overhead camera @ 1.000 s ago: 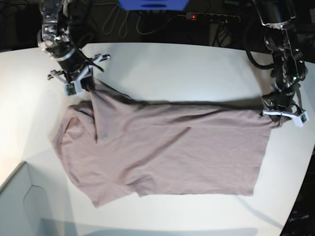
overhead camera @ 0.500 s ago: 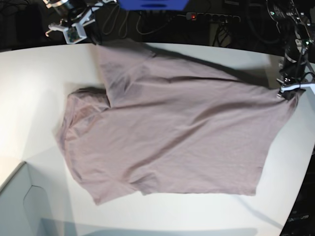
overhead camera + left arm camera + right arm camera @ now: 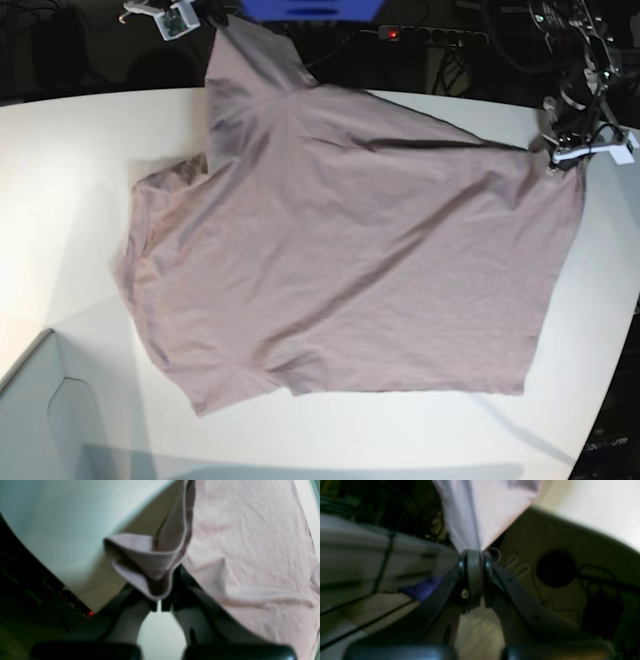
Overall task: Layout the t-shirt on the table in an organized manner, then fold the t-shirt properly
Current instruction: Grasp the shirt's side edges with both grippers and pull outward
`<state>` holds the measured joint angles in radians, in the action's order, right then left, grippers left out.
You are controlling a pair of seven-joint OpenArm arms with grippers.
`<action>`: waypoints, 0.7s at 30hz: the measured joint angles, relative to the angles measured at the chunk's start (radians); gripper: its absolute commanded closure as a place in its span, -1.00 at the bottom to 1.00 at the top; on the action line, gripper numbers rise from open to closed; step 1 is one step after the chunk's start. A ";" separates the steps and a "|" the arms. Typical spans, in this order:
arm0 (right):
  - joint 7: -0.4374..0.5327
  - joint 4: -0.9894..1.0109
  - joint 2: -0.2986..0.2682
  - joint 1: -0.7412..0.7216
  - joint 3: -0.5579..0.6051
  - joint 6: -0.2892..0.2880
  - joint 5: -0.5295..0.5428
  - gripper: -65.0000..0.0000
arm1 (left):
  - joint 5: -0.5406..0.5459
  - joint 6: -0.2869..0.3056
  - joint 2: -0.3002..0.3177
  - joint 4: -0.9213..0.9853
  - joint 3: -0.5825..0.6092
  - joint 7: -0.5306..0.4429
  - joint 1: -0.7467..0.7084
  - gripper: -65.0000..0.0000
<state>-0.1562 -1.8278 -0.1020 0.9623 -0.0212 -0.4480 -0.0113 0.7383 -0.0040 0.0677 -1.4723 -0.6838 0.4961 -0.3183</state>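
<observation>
A: The left gripper [image 3: 160, 605] is seen closed on a hem corner of the t-shirt [image 3: 340, 250]; the right gripper [image 3: 472, 555] is pinched on another corner, cloth fanning from its tips.

B: And where is the shirt held relative to the table [image 3: 60, 200]?

A: Its far edge is lifted above the table; the near half is left lying on it.

B: Progress?

A: Early, it is judged. Spreading is underway; flattening and every fold remain.
</observation>
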 measured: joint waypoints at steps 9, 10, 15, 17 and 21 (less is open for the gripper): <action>0.011 -0.079 -0.016 0.005 -0.132 0.000 0.001 0.24 | -0.001 -0.001 -0.002 -0.100 -0.008 0.001 -0.033 -0.01; 0.000 -0.095 0.000 -0.012 -0.151 0.000 0.000 0.22 | -0.001 0.000 -0.001 -0.119 -0.008 -0.002 -0.031 -0.01; -0.001 -0.103 0.093 -0.203 -0.277 0.000 0.003 0.05 | 0.004 0.003 -0.002 -0.165 0.005 0.000 -0.006 -0.01; -0.010 -0.096 0.102 -0.289 -0.293 0.000 0.000 0.03 | -0.012 -0.008 0.000 -0.152 0.023 -0.003 0.036 -0.01; -0.185 -0.031 0.060 -0.486 -0.289 -0.007 0.000 0.03 | -0.005 0.011 0.005 -0.037 0.067 -0.002 0.129 -0.01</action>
<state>-0.3416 -1.8591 -0.0425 0.4763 -0.3099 -0.4549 -0.0113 0.7330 0.0067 0.0723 -1.5093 -0.6170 0.4938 -0.1894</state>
